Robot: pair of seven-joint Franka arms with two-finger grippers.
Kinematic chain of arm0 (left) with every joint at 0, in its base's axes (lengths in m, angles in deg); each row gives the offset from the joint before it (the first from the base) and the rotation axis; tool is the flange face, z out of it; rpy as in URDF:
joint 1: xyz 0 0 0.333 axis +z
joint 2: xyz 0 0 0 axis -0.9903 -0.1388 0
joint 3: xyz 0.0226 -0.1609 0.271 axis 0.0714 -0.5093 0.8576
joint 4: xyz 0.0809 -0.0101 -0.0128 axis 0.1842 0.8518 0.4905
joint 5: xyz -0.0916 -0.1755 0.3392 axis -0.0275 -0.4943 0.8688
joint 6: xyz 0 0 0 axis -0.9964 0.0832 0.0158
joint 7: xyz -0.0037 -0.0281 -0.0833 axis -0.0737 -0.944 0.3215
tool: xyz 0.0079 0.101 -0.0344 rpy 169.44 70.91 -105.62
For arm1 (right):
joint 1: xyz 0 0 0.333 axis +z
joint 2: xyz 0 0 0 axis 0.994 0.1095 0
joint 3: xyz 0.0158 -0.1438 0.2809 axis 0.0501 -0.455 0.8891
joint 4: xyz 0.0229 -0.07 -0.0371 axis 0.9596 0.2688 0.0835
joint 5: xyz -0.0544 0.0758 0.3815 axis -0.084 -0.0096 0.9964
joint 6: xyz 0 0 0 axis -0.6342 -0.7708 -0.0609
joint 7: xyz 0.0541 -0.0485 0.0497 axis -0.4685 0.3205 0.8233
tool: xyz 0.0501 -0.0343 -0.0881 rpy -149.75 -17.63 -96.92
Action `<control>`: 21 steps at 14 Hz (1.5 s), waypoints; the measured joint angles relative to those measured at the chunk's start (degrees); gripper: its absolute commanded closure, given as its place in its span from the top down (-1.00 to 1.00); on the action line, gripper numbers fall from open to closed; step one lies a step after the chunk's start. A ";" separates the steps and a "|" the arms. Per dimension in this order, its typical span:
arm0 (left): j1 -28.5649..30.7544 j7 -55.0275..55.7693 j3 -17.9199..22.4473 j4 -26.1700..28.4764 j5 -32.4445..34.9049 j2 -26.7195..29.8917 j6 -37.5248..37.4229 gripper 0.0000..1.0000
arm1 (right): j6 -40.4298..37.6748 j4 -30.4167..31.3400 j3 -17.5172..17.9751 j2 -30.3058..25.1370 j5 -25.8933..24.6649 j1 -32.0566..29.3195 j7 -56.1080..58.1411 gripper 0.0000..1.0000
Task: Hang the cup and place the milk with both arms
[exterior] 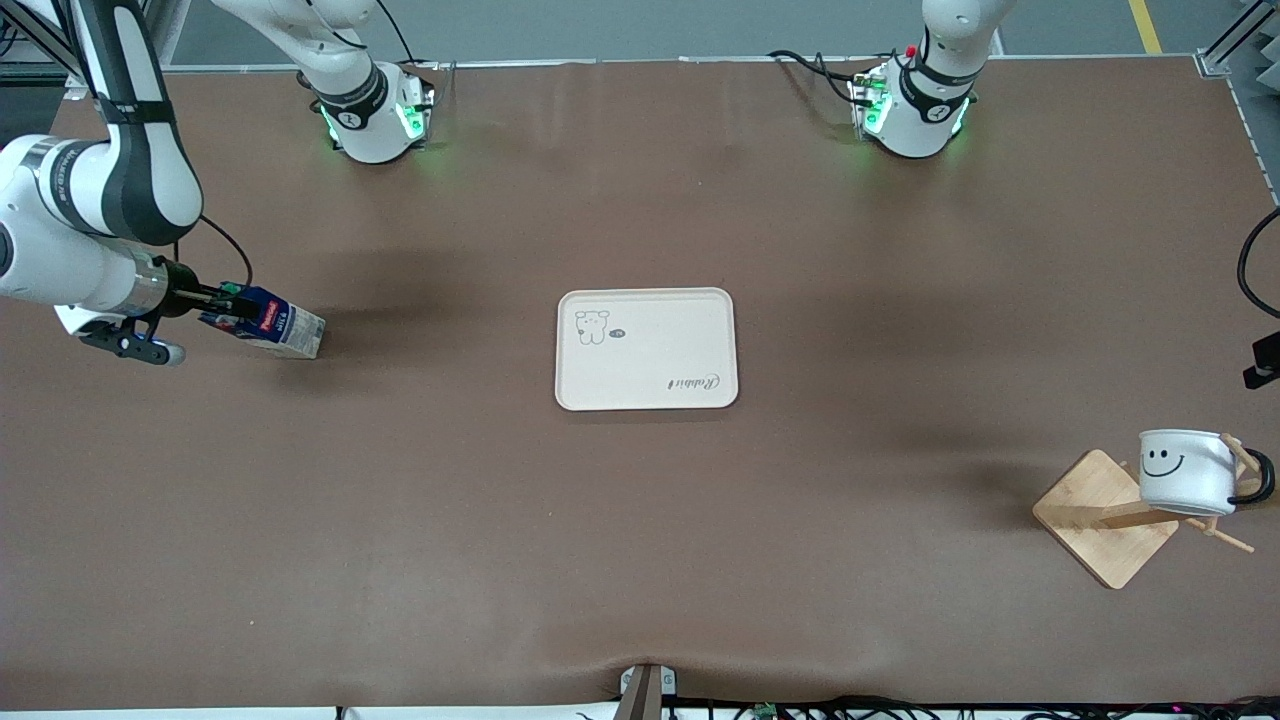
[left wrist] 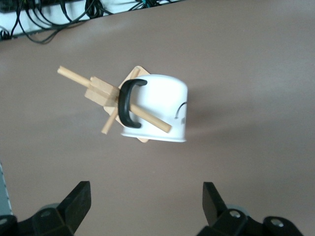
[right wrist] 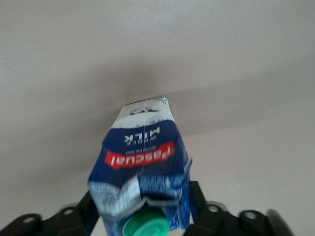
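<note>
The white cup (exterior: 1186, 470) with the smiley face hangs by its black handle (left wrist: 129, 102) on a peg of the wooden rack (exterior: 1100, 518) near the left arm's end of the table. It also shows in the left wrist view (left wrist: 160, 110). My left gripper (left wrist: 146, 202) is open and empty, up over the table beside the rack. My right gripper (exterior: 205, 300) is opening around the cap end of the blue and white milk carton (exterior: 270, 322) at the right arm's end of the table. The carton (right wrist: 142, 162) stands upright on the table, green cap (right wrist: 146, 226) toward the wrist.
A white tray (exterior: 700, 300) with a small bear drawing lies flat in the middle of the brown table. The rack's spare pegs (left wrist: 74, 76) stick out sideways. Cables run along the table's edge nearest the front camera.
</note>
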 measured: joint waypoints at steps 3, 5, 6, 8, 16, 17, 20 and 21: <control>-0.06 6.42 -1.91 0.03 -0.01 1.82 -2.76 1.00 | -1.36 -0.64 0.06 0.00 0.00 0.00 0.16 1.00; -0.10 10.70 -3.17 0.06 -0.03 2.47 -3.86 1.00 | -5.90 -3.75 0.21 0.00 0.00 0.08 0.18 1.00; -0.12 13.05 -4.02 0.07 -0.04 2.68 -4.37 1.00 | -9.14 -6.34 0.32 0.02 0.00 0.20 0.19 1.00; -0.17 17.13 -5.88 0.09 -0.04 2.91 -4.95 1.00 | -15.32 -12.41 0.56 0.20 0.02 0.65 0.19 1.00; -0.23 22.07 -10.44 0.10 -0.04 3.89 -5.90 1.00 | -26.69 -43.51 0.64 7.51 3.93 4.90 -0.09 1.00; -0.25 22.07 -10.75 0.09 -0.04 4.02 -5.91 1.00 | -27.04 -45.86 0.40 8.07 7.21 4.36 -0.58 1.00; -2.12 22.07 -10.18 0.08 -0.04 5.11 -6.30 1.00 | -28.38 -47.97 -0.05 8.32 11.36 2.20 -0.90 1.00; -3.60 22.07 -8.93 0.08 -0.04 5.73 -6.69 1.00 | -28.88 -48.14 -0.07 8.33 11.41 1.99 -0.91 1.00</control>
